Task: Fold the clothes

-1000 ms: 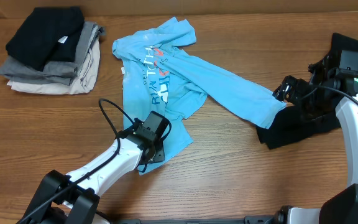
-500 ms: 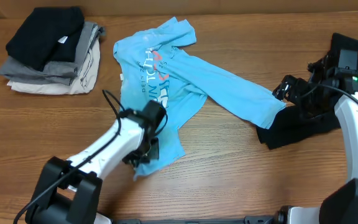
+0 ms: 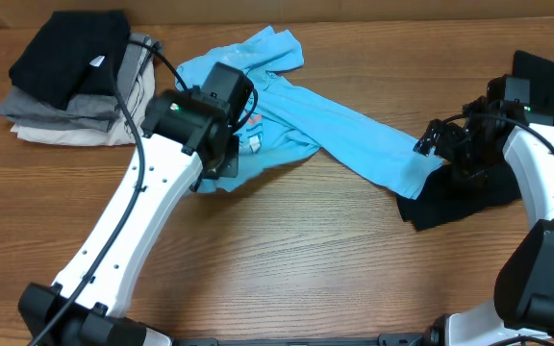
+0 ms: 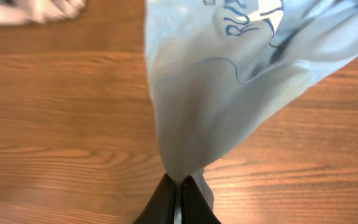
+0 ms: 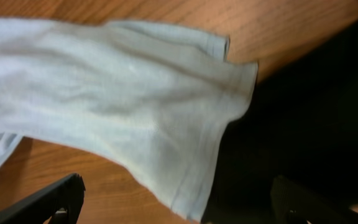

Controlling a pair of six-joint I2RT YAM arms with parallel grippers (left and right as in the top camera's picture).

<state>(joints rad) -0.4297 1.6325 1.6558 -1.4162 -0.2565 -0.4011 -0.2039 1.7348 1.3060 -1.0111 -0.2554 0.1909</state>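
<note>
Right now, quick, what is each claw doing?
Left claw: closed, pinching the blue T-shirt.
Right claw: open, holding nothing.

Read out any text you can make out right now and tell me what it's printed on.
"RU": blue letters on the light blue T-shirt, left wrist view. The rest of the word is lost in a fold.
T-shirt print in the overhead view: only a sliver shows, too small to read.
Small white label on the folded black garment: too small to read.
</note>
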